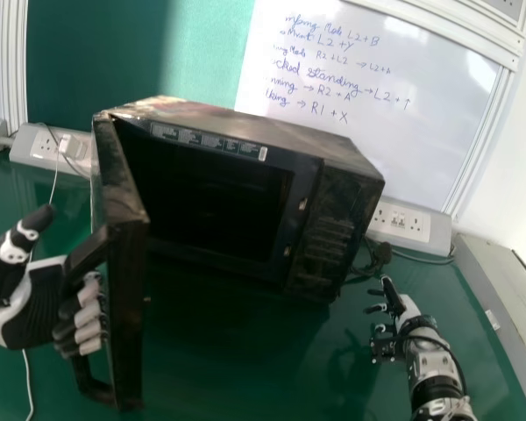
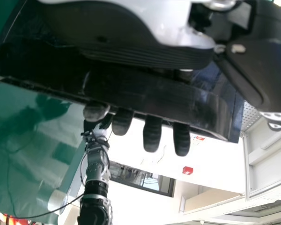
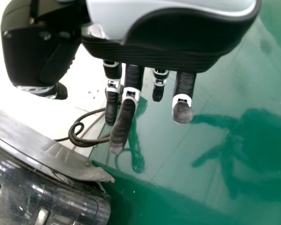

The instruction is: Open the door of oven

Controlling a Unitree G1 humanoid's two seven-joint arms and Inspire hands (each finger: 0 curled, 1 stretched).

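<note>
Left hand (image 1: 42, 309) curls round the boxy handle (image 1: 89, 252) of the scuffed door (image 1: 126, 307)

Black is recorded on oven (image 1: 335, 210), its top mottled with brown and grey. Door (image 1: 127, 298) and handle (image 1: 89, 253), left: black, scuffed paler in places. Left hand (image 1: 37, 309) is patterned in black, white and grey. Right hand (image 1: 405, 307): black fingers banded with white. Table (image 1: 219, 368) is coloured deep green. Far side: teal panel (image 1: 140, 53); whiteboard (image 1: 403, 105) is marked with blue handwriting. Right and left socket strips (image 1: 425, 230) (image 1: 26, 145): greyish white.
</note>
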